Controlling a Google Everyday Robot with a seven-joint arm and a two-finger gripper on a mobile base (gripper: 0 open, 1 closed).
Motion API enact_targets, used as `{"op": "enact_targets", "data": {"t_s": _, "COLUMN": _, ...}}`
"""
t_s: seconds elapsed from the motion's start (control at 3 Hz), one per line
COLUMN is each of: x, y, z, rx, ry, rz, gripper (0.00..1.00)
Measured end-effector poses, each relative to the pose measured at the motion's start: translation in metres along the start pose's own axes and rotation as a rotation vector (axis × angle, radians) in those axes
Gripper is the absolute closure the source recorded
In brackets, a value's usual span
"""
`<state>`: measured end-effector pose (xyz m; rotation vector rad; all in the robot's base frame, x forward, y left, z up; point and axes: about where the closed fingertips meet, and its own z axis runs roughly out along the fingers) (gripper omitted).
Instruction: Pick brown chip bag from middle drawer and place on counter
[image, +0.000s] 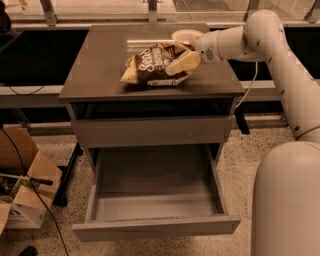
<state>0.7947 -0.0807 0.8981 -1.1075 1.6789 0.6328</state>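
Note:
The brown chip bag (152, 67) lies on the counter (100, 65), right of its middle, with its white lettering facing up. My gripper (184, 49) reaches in from the right and is at the bag's right end. Its cream fingers (182, 62) stand apart, one on the near side of the bag and one on the far side. The middle drawer (155, 225) is pulled out below, and its grey inside holds nothing. The cabinet's other grey drawer front (152, 131) above it is closed.
My white arm (280, 55) crosses the counter's right edge and my body (290, 200) stands right of the open drawer. A cardboard box (25, 200) and a black stand leg (67, 175) are on the speckled floor at the left. A rail runs behind the cabinet.

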Motion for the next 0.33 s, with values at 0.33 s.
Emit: {"op": "enact_targets", "data": {"t_s": 0.33, "x": 0.0, "y": 0.0, "z": 0.0, "rx": 0.0, "ry": 0.0, "rz": 0.0, "gripper": 0.0}}
